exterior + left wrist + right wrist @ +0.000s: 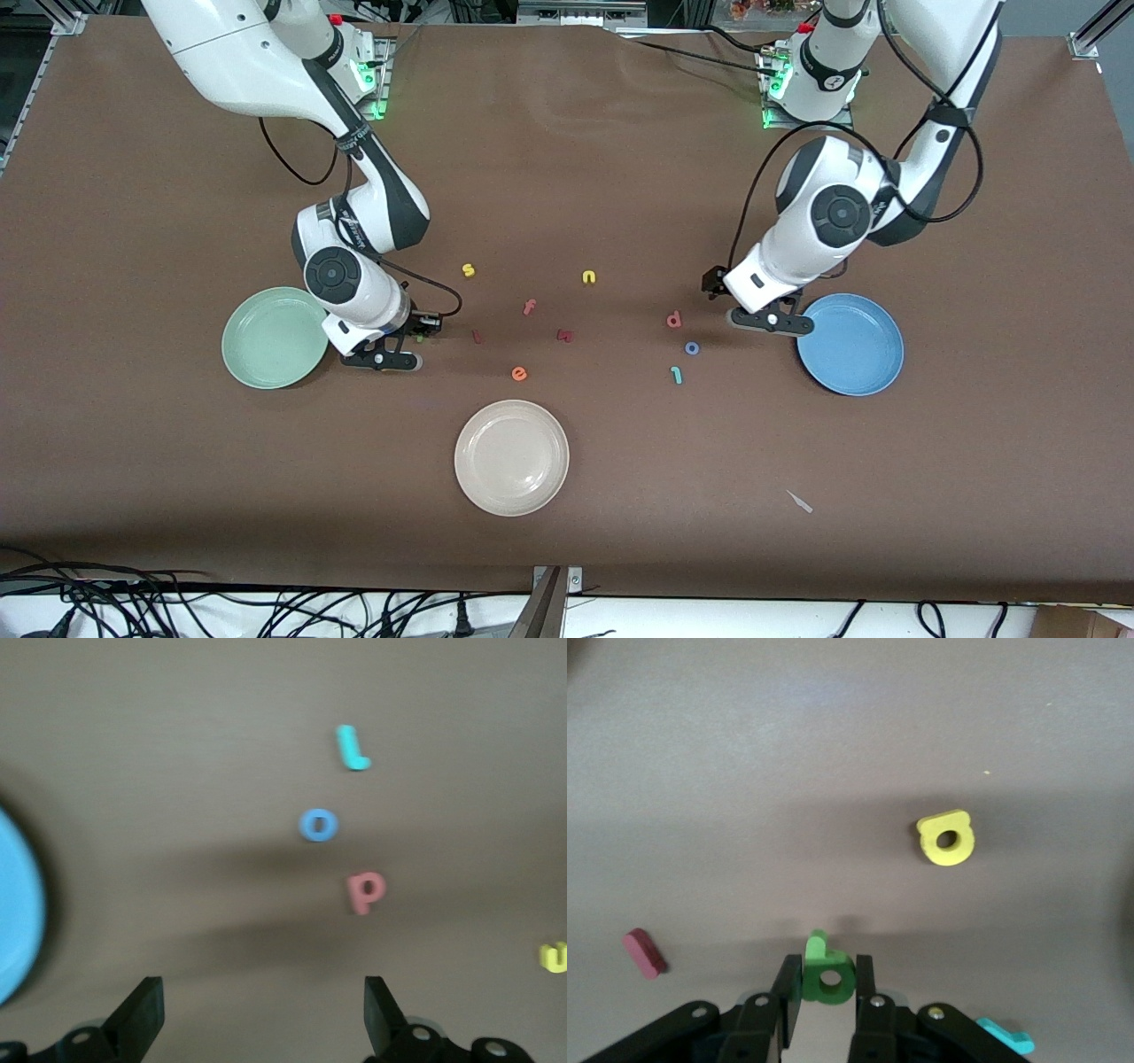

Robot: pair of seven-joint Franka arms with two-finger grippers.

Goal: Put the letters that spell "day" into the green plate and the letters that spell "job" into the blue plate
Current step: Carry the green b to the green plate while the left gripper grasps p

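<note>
Your right hand (829, 985) is clamped on the green letter (827, 973) low beside the green plate (275, 338); your left hand (264, 1014) hangs wide open and empty near the blue plate (850, 344). Both plates look bare, so every letter is still to deliver: yellow one (947, 838) and teal one (1005, 1035) lie nearby, and l (676, 375), o (692, 348), p (674, 320) lie on the desk (567, 133) beside the blue plate.

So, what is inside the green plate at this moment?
Nothing shows inside the green plate: its bowl looks bare. The right gripper, shut on a dark green letter, covers only the table beside it.

Left claw (769, 321) agape, right claw (383, 359) clamped
</note>
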